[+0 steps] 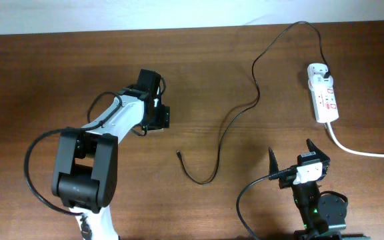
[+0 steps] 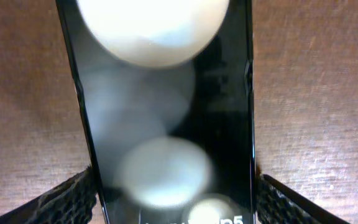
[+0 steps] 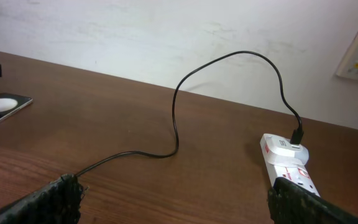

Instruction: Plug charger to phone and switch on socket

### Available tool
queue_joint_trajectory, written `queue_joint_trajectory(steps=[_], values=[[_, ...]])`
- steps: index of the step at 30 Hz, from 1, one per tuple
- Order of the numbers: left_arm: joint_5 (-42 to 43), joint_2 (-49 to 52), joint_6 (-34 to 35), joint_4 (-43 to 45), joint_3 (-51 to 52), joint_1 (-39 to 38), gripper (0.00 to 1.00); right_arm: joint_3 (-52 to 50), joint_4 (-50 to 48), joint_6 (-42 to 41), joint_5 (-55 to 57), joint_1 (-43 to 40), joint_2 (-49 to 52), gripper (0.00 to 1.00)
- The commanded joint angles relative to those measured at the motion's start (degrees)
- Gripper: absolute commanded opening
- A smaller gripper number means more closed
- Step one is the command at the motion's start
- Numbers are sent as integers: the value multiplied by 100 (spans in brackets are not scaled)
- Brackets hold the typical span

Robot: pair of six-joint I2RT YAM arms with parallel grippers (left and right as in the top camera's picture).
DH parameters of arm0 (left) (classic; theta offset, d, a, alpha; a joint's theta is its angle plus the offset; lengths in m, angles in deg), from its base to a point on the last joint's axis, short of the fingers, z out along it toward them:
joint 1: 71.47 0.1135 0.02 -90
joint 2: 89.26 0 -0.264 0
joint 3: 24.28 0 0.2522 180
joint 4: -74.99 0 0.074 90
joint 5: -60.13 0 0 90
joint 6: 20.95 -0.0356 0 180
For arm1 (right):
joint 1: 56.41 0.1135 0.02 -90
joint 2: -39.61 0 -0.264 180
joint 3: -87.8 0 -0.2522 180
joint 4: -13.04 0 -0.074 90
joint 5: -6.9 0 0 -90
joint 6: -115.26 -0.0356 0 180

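Overhead, a dark wood-grain table (image 1: 45,80) runs up to a pale wall (image 1: 79,13) at 12 o'clock. On it are two arms, one phone, one charger and one socket. At about 9 o'clock from the table's middle, the left gripper (image 2: 176,182) reaches down over the phone (image 2: 173,112). The phone lies flat, its glossy screen up and showing round white reflections. The fingers (image 2: 67,202) stand at its two long edges, and I cannot tell whether they press it. The charger (image 1: 220,141), a single thin black cable, rests its tip loose on the wood near 6 o'clock. From there it snakes toward 2 o'clock, where its plug sits in the far end of the socket (image 1: 323,97). One thick white cord (image 1: 362,152) leaves the strip toward 4 o'clock. At 5 o'clock the right gripper (image 1: 291,152) hangs with its jaws spread wide, holding nothing.
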Motion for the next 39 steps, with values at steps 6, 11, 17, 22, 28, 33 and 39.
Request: queue_joint_trajectory(steps=[6,11,17,22,28,33,39], values=[[570,146,223,-863,164,2,81,-28,39,-26,28,42,-48,99],[802,146,225,-1294,164,2,81,-28,39,-26,28,42,-48,99],[798,146,376,-1685,164,2,82,-28,39,-26,28,42,-48,99],[793,146,376,-1637,164,2,89,-28,39,-26,28,42,-48,99],[717,146,376,-1307,164,7,99,-28,39,-26,28,42,-48,99],[170,146,376,-800,164,7,99,-28,39,-26,28,42,-48,99],[173,146,376,-13,164,7,99,-28,39,-26,28,42,-48,99]])
